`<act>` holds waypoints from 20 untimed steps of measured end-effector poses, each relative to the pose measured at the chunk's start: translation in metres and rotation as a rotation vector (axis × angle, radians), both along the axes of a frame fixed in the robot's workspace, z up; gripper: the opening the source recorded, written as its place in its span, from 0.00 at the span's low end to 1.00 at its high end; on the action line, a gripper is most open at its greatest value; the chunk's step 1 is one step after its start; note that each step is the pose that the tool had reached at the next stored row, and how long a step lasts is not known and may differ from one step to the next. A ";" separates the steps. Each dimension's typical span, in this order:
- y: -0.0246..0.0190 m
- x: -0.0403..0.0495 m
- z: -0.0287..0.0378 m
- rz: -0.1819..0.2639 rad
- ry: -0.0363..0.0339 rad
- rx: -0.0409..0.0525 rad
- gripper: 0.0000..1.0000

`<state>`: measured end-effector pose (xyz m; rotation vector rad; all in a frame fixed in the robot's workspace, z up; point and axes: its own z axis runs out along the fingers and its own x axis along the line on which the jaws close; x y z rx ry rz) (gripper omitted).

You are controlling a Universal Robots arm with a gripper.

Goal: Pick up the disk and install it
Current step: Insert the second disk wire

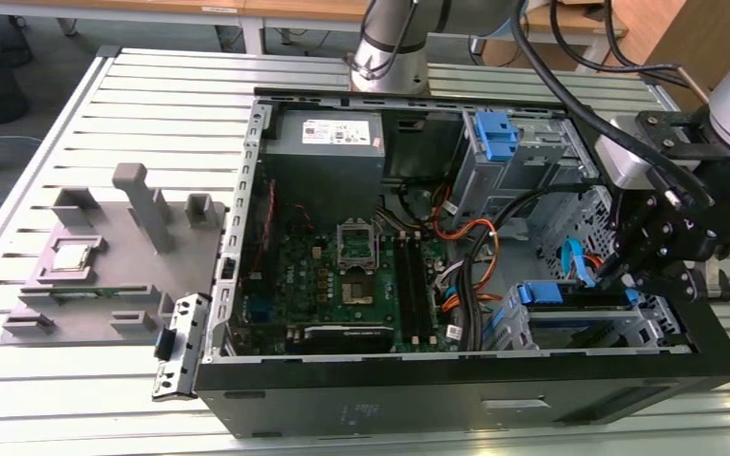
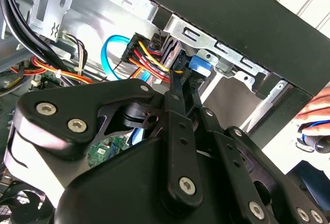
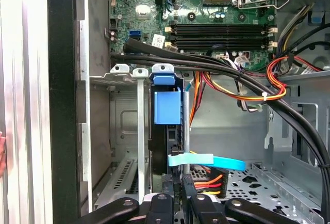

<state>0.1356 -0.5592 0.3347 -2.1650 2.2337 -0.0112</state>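
Open computer case (image 1: pixel 467 399) on slatted desk (image 1: pixel 149 85)
Motherboard (image 1: pixel 339 275) inside — grey fixture block (image 1: pixel 99 256) lies apart, toward the exterior view's left.

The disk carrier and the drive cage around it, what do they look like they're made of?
The carrier looks like moulded plastic: solid bright blue, matte, with soft rounded edges. The cage looks like bare sheet metal, probably steel: dull silver-grey, thin folded walls with punched slots. The gripper sits close below the carrier.

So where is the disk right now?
The disk stands on edge in the drive bay of the computer case, at the exterior view's lower right, with the claw right at its end, beside the orange and yellow cables.
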 end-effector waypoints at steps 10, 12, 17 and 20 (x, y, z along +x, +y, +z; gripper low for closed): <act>-0.0001 0.0000 -0.0020 0.000 0.0086 -0.0006 0.19; -0.0001 0.0000 -0.0022 0.000 0.0087 -0.0002 0.19; -0.0001 0.0012 -0.0023 0.000 0.0087 -0.0002 0.19; -0.0001 0.0020 -0.0023 0.000 0.0086 -0.0002 0.19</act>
